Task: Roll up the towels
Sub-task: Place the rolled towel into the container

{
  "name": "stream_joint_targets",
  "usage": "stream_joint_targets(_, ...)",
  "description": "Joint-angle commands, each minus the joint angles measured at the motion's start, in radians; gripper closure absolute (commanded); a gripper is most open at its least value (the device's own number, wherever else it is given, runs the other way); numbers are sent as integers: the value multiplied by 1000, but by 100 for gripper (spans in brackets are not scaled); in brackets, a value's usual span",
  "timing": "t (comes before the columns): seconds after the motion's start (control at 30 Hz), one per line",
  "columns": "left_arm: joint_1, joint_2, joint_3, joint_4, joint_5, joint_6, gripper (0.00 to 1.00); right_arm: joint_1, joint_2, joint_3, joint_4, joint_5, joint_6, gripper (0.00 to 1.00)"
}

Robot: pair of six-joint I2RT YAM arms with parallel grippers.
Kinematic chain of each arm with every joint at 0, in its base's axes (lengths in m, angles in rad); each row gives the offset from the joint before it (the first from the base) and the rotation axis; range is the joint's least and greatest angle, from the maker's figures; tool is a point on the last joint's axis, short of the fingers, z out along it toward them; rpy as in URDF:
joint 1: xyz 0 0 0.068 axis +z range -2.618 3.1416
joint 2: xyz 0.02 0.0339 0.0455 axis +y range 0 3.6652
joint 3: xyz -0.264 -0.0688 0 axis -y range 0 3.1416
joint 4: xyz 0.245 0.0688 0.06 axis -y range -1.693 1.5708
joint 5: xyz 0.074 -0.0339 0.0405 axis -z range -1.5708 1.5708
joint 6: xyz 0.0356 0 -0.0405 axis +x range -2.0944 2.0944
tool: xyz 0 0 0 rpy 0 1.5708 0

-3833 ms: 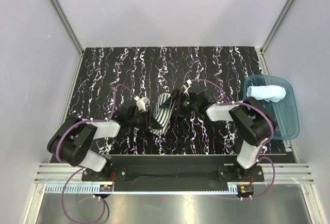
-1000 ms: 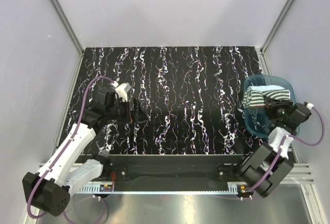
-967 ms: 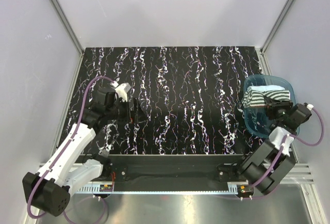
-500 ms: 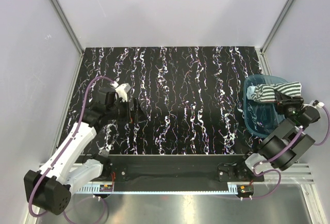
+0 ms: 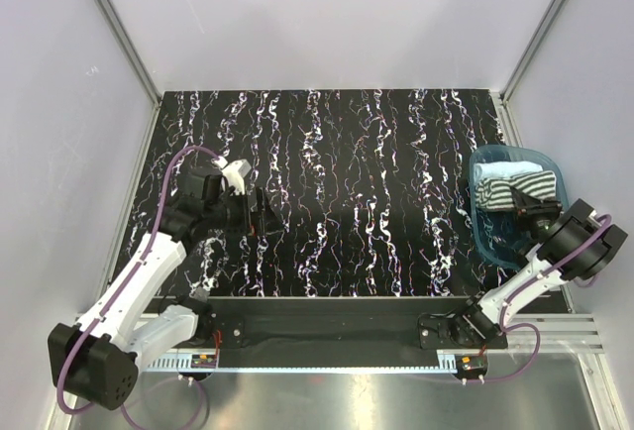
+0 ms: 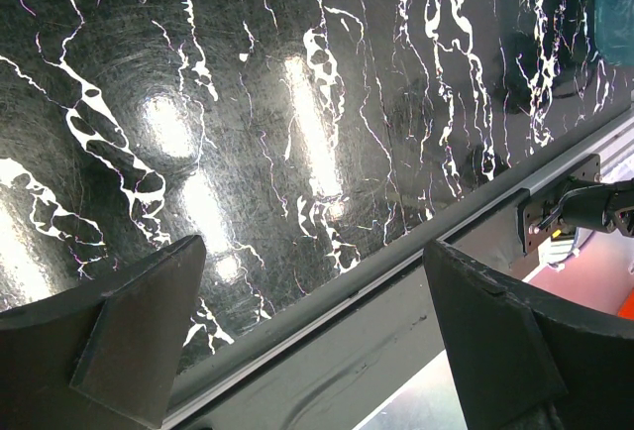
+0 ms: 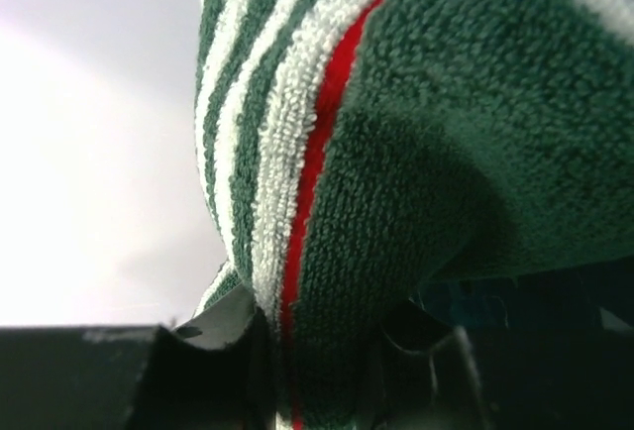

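Close to finished, by the look: blue towel [image 5: 507, 168] lying in tray [image 5: 492, 239] at right edge, striped towel [image 5: 513, 192] bundled beside it, pinched by right gripper [image 5: 532, 208], awaiting release. Left gripper [image 5: 256, 214] gaping, empty, centre left.

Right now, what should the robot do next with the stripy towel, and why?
Probably lower the right end effector a little and let go. It grips the striped towel just above the tray, beside the blue towel lying in it.

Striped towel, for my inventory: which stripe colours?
The striped towel: dark green and white, one thin red line; right wrist view.
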Motion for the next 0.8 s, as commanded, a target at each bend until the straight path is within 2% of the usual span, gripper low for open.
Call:
stream_joint_targets(0.0,9,-7,-2,42,23,13,1,-10,-43,12,-282,43,-47,70)
stream_joint_targets(0.03,9,-8,-5,42,21,13,1,-11,-78,20,-369,69,-129,62)
stream_joint_targets(0.07,9,-10,-3,45,23,13,1,-10,-158,28,-453,119,-168,58)
stream_joint_targets(0.1,9,-10,-2,45,23,14,1,-7,-199,42,-607,150,-203,55)
stream_joint_targets(0.17,12,-8,-3,45,32,14,1,1,-290,72,-726,204,-279,43)
stream_joint_targets(0.3,25,-4,-6,51,47,14,1,13,-388,199,-1065,270,-372,34)
stream_joint_targets(0.33,28,-2,-3,51,50,16,1,16,-407,210,-1107,293,-404,32)
stream_joint_targets(0.43,34,0,-6,53,60,16,1,31,-456,235,-1208,379,-431,16)
stream_joint_targets(0.47,35,0,-5,53,61,16,1,33,-456,238,-1225,391,-431,14)
stream_joint_targets(0.5,37,0,-5,53,63,17,1,33,-451,250,-1244,390,-432,5)
stream_joint_targets(0.6,37,-5,-6,56,66,17,1,35,-428,279,-1323,393,-442,0)
stream_joint_targets(0.77,38,-2,-6,54,73,19,1,42,-476,318,-1421,420,-463,0)
